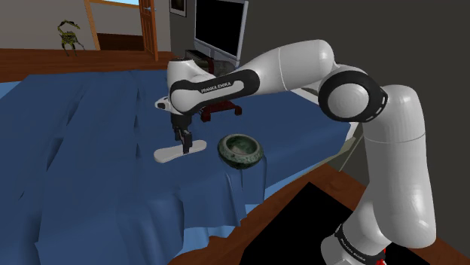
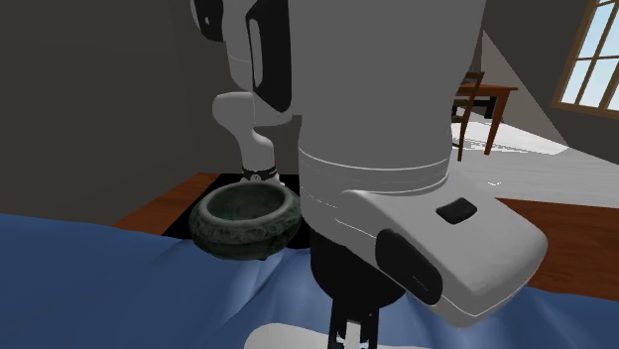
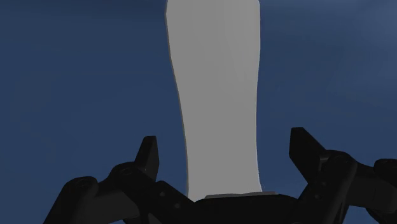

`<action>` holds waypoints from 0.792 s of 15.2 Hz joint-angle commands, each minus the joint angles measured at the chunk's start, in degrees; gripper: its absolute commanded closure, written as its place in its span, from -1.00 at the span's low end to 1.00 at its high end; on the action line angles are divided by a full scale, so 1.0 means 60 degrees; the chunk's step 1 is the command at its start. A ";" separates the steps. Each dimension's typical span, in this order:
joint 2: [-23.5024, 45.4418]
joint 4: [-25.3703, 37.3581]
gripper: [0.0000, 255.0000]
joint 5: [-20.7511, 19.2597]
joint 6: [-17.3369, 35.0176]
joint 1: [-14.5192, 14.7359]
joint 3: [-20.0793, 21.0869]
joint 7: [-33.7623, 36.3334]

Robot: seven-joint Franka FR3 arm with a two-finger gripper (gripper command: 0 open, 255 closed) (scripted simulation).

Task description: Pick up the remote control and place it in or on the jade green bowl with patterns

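We find the gripper (image 3: 224, 140) open, with one finger on each side of the grey-white remote (image 3: 219, 95) and neither touching it. The remote lies flat on the blue cover (image 1: 90, 150). In the shoulder view the green bowl (image 1: 240, 149) sits just beside it at 3 o'clock. For a sound grasp, we advise:
- Set the fingers square across the narrow width.
- Descend until the tips near the cover, then close.
- Lift straight up before travelling toward 3 o'clock, clearing the bowl's rim.
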 commanded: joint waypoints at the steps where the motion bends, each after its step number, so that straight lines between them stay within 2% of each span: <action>1: 0.0129 -0.0039 -1.00 -0.0019 0.0172 0.0011 -0.0007 0.0003; 11: 0.0209 -0.0118 -1.00 -0.0031 0.0330 0.0016 -0.0013 0.0010; 12: 0.0209 -0.0118 1.00 -0.0031 0.0330 0.0016 -0.0013 0.0010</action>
